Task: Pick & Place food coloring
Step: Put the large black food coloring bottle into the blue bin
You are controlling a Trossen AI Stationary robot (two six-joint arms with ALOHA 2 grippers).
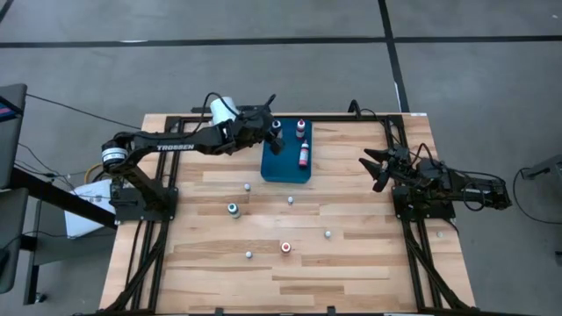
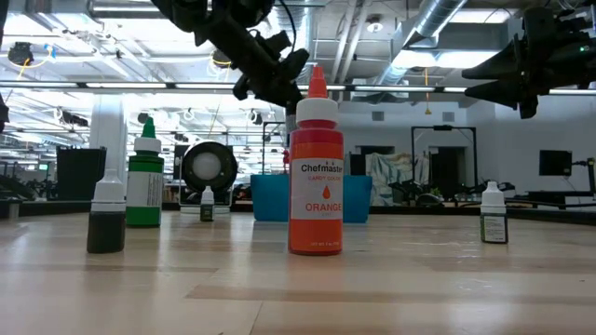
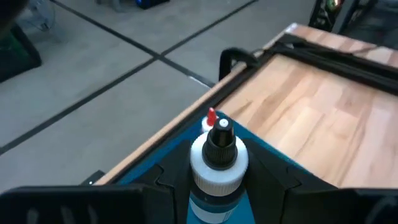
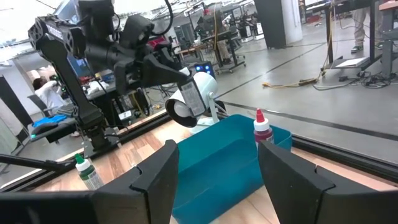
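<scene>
My left gripper reaches over the far left corner of the blue tray and is shut on a blue food coloring bottle with a white collar and a black tip. Two more bottles are in the tray: a red-tipped one stands, a pink one lies flat. On the wood stand a green bottle, an orange one and several small whitish ones. My right gripper hovers open over the table's right side, touching nothing. My left gripper pinches the blue bottle by its body just under the white collar, one finger on each side. The fingers come from the table's left, slanting down. The bottle stands upright between them over the tray; its foot shows below the gripper.
The orange bottle stands close to the low camera and hides part of the tray. A green bottle and small dark ones stand apart on the table. A black frame rail runs along the far edge.
</scene>
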